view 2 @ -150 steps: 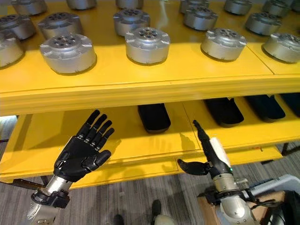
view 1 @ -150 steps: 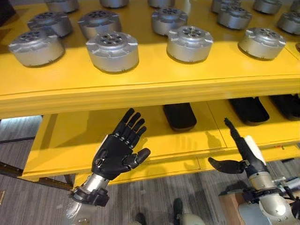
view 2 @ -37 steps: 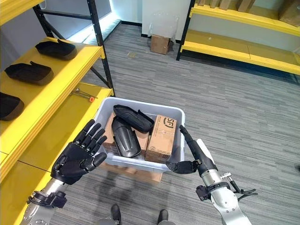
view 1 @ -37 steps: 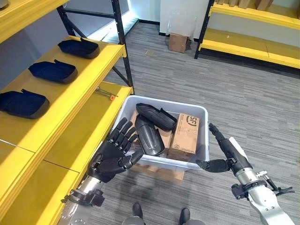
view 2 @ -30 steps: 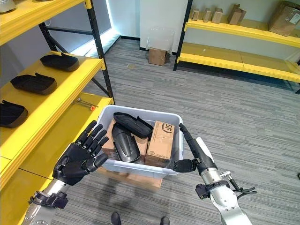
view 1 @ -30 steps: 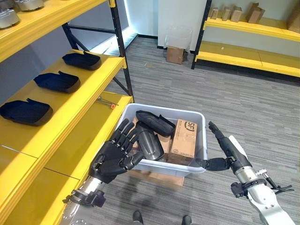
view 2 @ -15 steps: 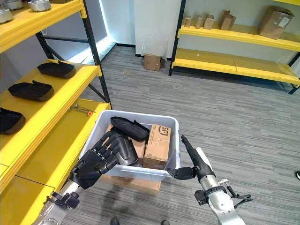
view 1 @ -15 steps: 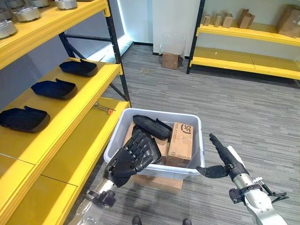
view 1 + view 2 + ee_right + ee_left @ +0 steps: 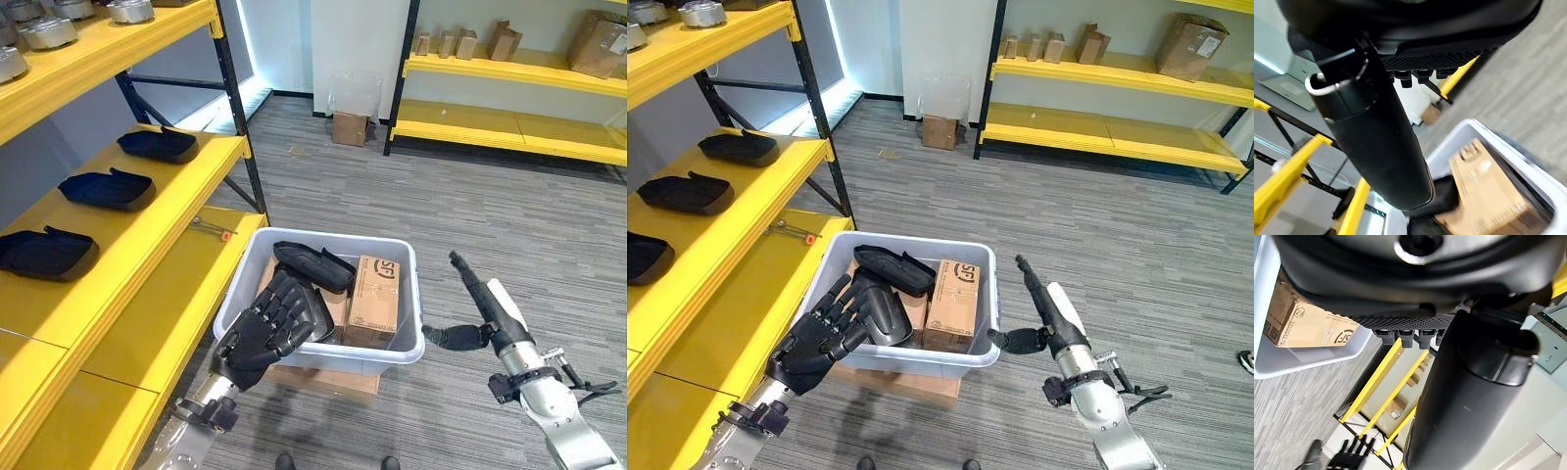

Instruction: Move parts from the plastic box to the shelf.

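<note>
The view has swung from the shelf of metal parts to the plastic box [image 9: 407, 345] on the floor beside the yellow shelf [image 9: 147, 245]. The left hand [image 9: 265, 333] has been brought over the box's near left corner, and its fingers are now spread and relaxed, with nothing held, just above the dark curved part [image 9: 884, 311] lying inside. A second dark part [image 9: 312, 264] lies across the far side of the box, next to a cardboard carton [image 9: 374, 302]. The right hand [image 9: 482, 315] is held outside the box's right wall, fingers straight and thumb pointed toward the rim, empty as well. Three similar dark parts [image 9: 108, 188] already rest on the shelf's middle level. It is judged that a fresh pick is being started, and a grasp on the nearer part is still needed.
</note>
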You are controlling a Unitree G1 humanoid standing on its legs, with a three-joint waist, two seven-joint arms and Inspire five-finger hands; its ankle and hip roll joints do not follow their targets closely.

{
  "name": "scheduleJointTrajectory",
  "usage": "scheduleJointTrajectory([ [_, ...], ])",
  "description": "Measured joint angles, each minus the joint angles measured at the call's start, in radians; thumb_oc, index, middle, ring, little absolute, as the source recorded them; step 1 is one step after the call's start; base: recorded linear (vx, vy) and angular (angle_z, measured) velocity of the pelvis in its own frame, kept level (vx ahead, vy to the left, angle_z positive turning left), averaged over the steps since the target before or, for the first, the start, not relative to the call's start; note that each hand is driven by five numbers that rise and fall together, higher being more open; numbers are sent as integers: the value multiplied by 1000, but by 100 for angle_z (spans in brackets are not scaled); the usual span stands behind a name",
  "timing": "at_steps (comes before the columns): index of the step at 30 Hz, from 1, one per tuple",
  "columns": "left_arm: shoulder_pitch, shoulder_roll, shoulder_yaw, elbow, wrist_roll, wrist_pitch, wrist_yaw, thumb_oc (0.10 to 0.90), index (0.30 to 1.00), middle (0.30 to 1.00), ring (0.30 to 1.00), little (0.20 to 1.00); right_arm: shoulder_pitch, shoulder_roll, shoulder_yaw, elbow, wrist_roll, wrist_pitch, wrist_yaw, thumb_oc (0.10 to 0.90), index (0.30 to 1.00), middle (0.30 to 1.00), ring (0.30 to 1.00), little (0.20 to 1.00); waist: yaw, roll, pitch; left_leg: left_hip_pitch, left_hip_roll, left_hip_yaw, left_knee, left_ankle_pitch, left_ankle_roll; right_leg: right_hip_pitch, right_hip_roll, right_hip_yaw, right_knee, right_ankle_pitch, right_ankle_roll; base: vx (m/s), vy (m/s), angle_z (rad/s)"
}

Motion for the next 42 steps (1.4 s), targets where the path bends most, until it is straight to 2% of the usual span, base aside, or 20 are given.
scheduleJointTrajectory([
  [5, -15, 0, -4, 2, -2, -7, 63, 900, 1000, 1000, 1000, 1000, -89, -46, 6, -1, -53, -10, 7, 900, 1000, 1000, 1000, 1000, 9, -4, 0, -8, -1, 3, 1, 0, 0, -3, -2, -2, 1, 6, 0, -122, 144, 0],
  [9, -34, -2, -3, 14, -4, -37, 81, 900, 1000, 1000, 1000, 1000, -109, -69, 4, -1, -53, -41, 12, 900, 1000, 1000, 1000, 1000, 43, -9, 2, -30, -6, -6, 15, -8, 4, 1, -10, -29, 1, 4, 2, -30, 177, 18],
  [11, -39, -4, -3, 33, -3, -40, 74, 900, 1000, 1000, 1000, 1000, -104, -69, 1, 0, -45, -38, 24, 900, 1000, 1000, 1000, 1000, 54, -14, 3, -43, -17, -15, 41, -40, 17, 19, -28, -66, 2, -1, 10, 31, 292, 50],
  [14, -34, -5, -2, 50, -2, -40, 61, 900, 1000, 1000, 1000, 1000, -102, -56, 2, -1, 1, -33, 70, 900, 1000, 1000, 1000, 1000, 66, -25, 9, -45, -40, -25, 61, -47, 37, 21, -53, -86, 50, -31, 28, -9, 212, 37],
  [16, -44, -2, 0, 50, -6, -39, 38, 900, 1000, 1000, 1000, 1000, -98, -54, 8, 0, -1, -33, 87, 900, 1000, 1000, 1000, 1000, 81, -50, 20, -71, -60, -49, 104, -63, 48, 3, -78, -102, 108, -51, 32, -13, 186, 35],
  [20, -46, 0, 5, 51, -42, -29, 13, 900, 1000, 1000, 1000, 1000, -83, -54, 8, -1, -7, -33, 87, 900, 1000, 1000, 1000, 1000, 83, -67, 34, -91, -54, -82, 132, -85, 77, -64, -101, -111, 269, -54, 32, 5, 38, 27],
  [21, -48, -2, 7, 54, -68, -24, 14, 900, 1000, 1000, 1000, 1000, -70, -58, 3, -2, -14, -44, 78, 900, 1000, 1000, 1000, 1000, 79, -79, 56, -86, -56, -110, 138, -99, 89, -114, -123, -68, 405, -56, 36, 14, -121, 28],
  [22, -46, -2, 7, 55, -83, -21, 14, 900, 1000, 1000, 1000, 1000, -52, -58, -1, -7, -15, -49, 73, 900, 1000, 1000, 1000, 1000, 76, -84, 58, -86, -58, -128, 144, -101, 92, -146, -128, -35, 477, -53, 37, 16, -214, 60],
  [23, -35, 2, 21, 55, -82, -21, 14, 900, 1000, 1000, 1000, 1000, -6, -58, -2, -19, -15, -58, 67, 900, 1000, 1000, 1000, 1000, 63, -97, 67, -88, -56, -153, 146, -105, 85, -186, -134, 27, 517, -98, 58, 11, -313, 52],
  [25, -18, 6, 54, 60, -82, -24, 13, 900, 1000, 1000, 1000, 1000, 26, -57, -2, -35, -17, -68, 67, 900, 1000, 1000, 1000, 1000, 79, -131, 71, -102, -55, -161, 166, -114, 79, -195, -149, 45, 416, -99, 58, 38, -433, 29],
  [26, -15, 8, 60, 65, -82, -25, 13, 900, 1000, 1000, 1000, 1000, 26, -56, -3, -35, -24, -78, 67, 900, 1000, 1000, 1000, 1000, 78, -135, 72, -114, -54, -162, 182, -120, 88, -190, -156, 39, 370, -91, 57, 106, -463, 13],
  [27, -8, 9, 65, 77, -82, -28, 14, 900, 1000, 1000, 1000, 1000, 18, -56, -3, -39, -40, -88, 67, 900, 1000, 1000, 1000, 1000, 82, -137, 71, -132, -49, -158, 210, -137, 80, -178, -176, 14, 285, -67, 76, 90, -263, 4],
  [28, -2, 11, 74, 82, -81, -30, 14, 900, 1000, 1000, 1000, 1000, 3, -53, 2, -40, -53, -91, 67, 900, 1000, 1000, 1000, 1000, 85, -136, 73, -141, -46, -170, 227, -137, 73, -170, -189, 15, 230, -46, 74, 115, -345, 1],
  [30, -20, 31, 59, 90, -81, -33, 22, 900, 1000, 1000, 1000, 1000, -36, -53, 11, -39, -54, -95, 69, 900, 1000, 1000, 1000, 1000, 80, -129, 84, -149, -31, -187, 263, -148, 59, -110, -168, 25, 134, -13, 69, 31, -224, 21],
  [32, -34, 55, 37, 84, -80, -53, 32, 900, 1000, 1000, 1000, 1000, -63, -50, 16, -39, -67, -100, 71, 900, 1000, 1000, 1000, 1000, 88, -154, 83, -155, -32, -187, 280, -156, 34, -76, -147, 15, 131, 31, 55, 63, -195, 8],
  [33, -44, 60, 37, 79, -81, -58, 44, 900, 1000, 1000, 1000, 1000, -91, -48, 25, -38, -78, -101, 74, 900, 1000, 1000, 1000, 1000, 102, -177, 80, -160, -30, -175, 288, -164, 13, -62, -136, -27, 113, 12, 63, 94, -119, -22],
  [34, -50, 49, 38, 80, -81, -64, 47, 900, 1000, 1000, 1000, 1000, -111, -47, 30, -33, -84, -101, 76, 900, 1000, 1000, 1000, 1000, 103, -168, 85, -172, -13, -172, 303, -176, 4, -56, -128, -31, 96, 6, 75, 77, -76, -20],
  [36, -49, 38, -1, 51, -79, -65, 56, 900, 1000, 1000, 1000, 1000, -126, -48, 30, -33, -89, -97, 90, 900, 1000, 1000, 1000, 1000, 87, -124, 99, -184, 48, -174, 319, -183, -1, -55, -70, -40, 98, -9, 47, 81, -76, 0],
  [38, -43, 36, -30, 31, -78, -61, 57, 900, 1000, 1000, 1000, 1000, -124, -63, 31, -32, -89, -85, 104, 900, 1000, 1000, 1000, 1000, 70, -105, 99, -177, 76, -175, 303, -172, -16, -55, -44, -53, 104, -21, 30, 106, -41, 3],
  [42, -43, 21, -41, 30, -79, -50, 58, 900, 1000, 1000, 1000, 1000, -123, -109, 27, -31, -103, -80, 104, 900, 1000, 1000, 1000, 1000, 50, -88, 99, -137, 85, -169, 222, -121, -60, -50, -29, -60, 105, -34, 17, 123, -16, 2],
])
